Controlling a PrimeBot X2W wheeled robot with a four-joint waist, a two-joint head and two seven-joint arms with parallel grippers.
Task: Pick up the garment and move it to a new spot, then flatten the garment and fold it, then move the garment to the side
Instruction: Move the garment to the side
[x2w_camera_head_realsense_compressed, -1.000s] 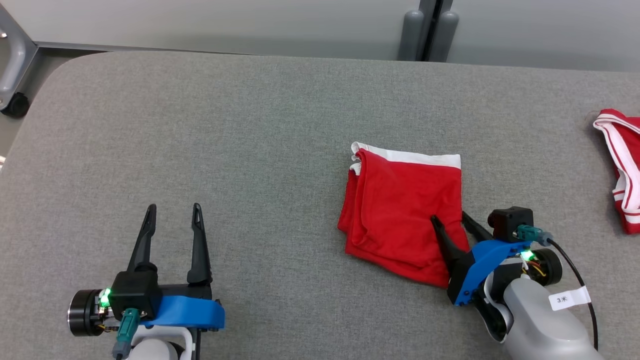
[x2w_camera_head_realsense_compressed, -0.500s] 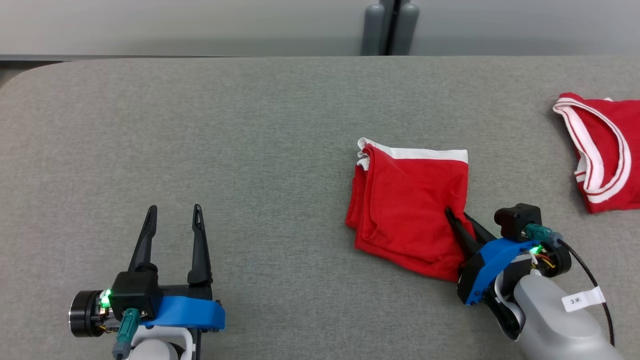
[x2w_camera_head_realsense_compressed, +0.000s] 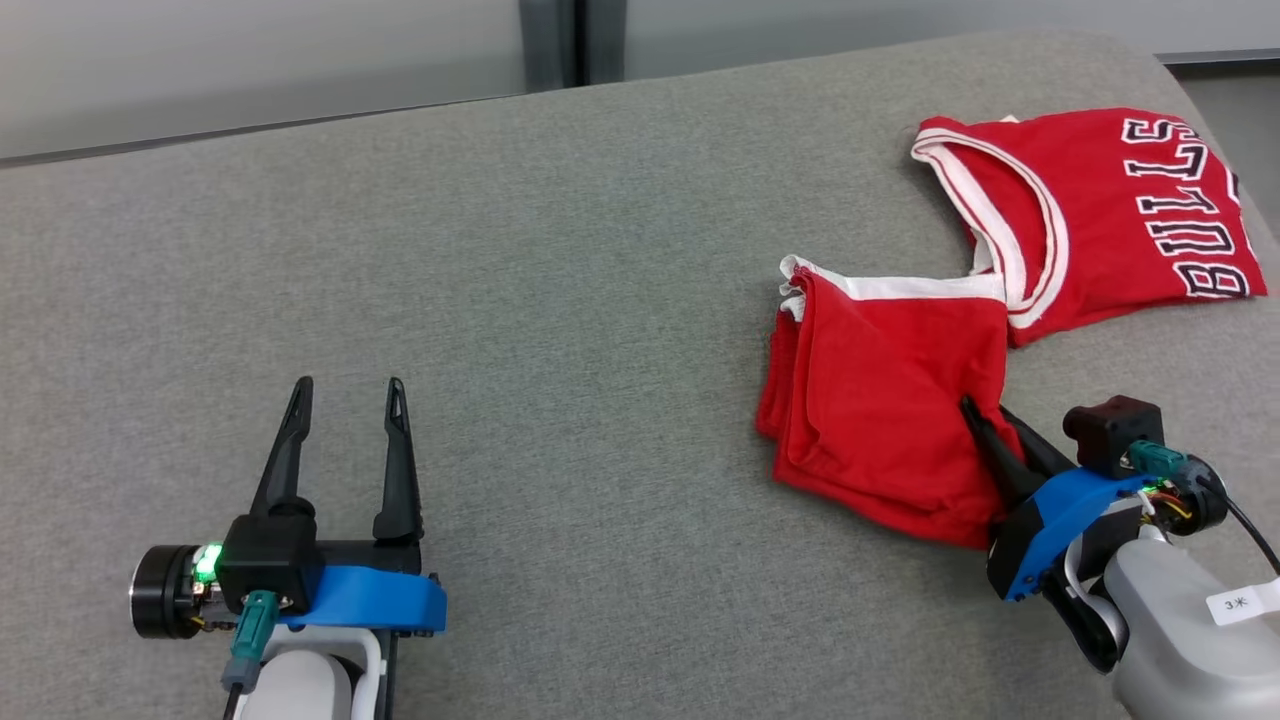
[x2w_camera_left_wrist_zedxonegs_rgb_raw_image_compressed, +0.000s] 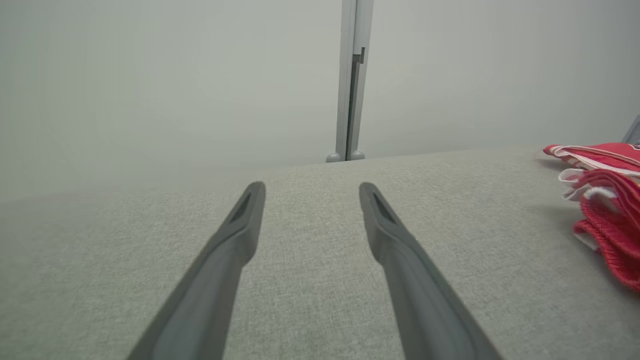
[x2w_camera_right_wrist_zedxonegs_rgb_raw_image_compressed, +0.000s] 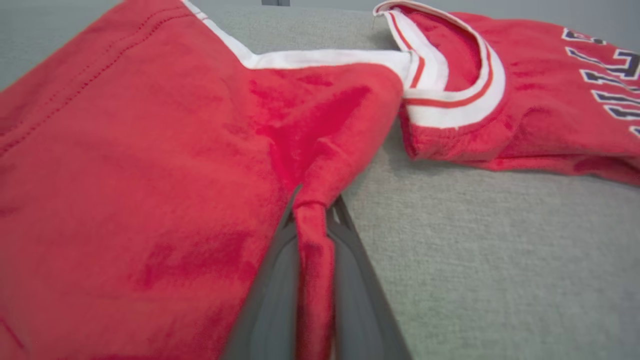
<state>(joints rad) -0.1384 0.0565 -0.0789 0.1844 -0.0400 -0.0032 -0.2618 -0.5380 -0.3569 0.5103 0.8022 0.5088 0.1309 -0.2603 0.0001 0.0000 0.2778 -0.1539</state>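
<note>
The folded red garment (x2w_camera_head_realsense_compressed: 880, 400) with a white band along its far edge lies on the grey table (x2w_camera_head_realsense_compressed: 600, 300), right of centre. My right gripper (x2w_camera_head_realsense_compressed: 985, 410) is shut on the garment's near right edge; in the right wrist view a pinched ridge of the garment (x2w_camera_right_wrist_zedxonegs_rgb_raw_image_compressed: 150, 150) runs between the fingers of that gripper (x2w_camera_right_wrist_zedxonegs_rgb_raw_image_compressed: 316, 205). My left gripper (x2w_camera_head_realsense_compressed: 348, 385) stands open over bare table at the lower left, far from the cloth. Its own view shows the left gripper (x2w_camera_left_wrist_zedxonegs_rgb_raw_image_compressed: 311, 189) holding nothing, with the garment (x2w_camera_left_wrist_zedxonegs_rgb_raw_image_compressed: 610, 235) off to the right.
A second red jersey (x2w_camera_head_realsense_compressed: 1120, 210) with white trim and black lettering lies at the back right, its collar touching the folded garment's far right corner. The jersey (x2w_camera_right_wrist_zedxonegs_rgb_raw_image_compressed: 525, 75) lies close to the table's rounded right edge. A grey post (x2w_camera_left_wrist_zedxonegs_rgb_raw_image_compressed: 350, 80) stands behind the table.
The head view has swung to the right. My right gripper went from open around the garment's edge to shut on it and pulled the garment right, up against the jersey. The left gripper moved too.
</note>
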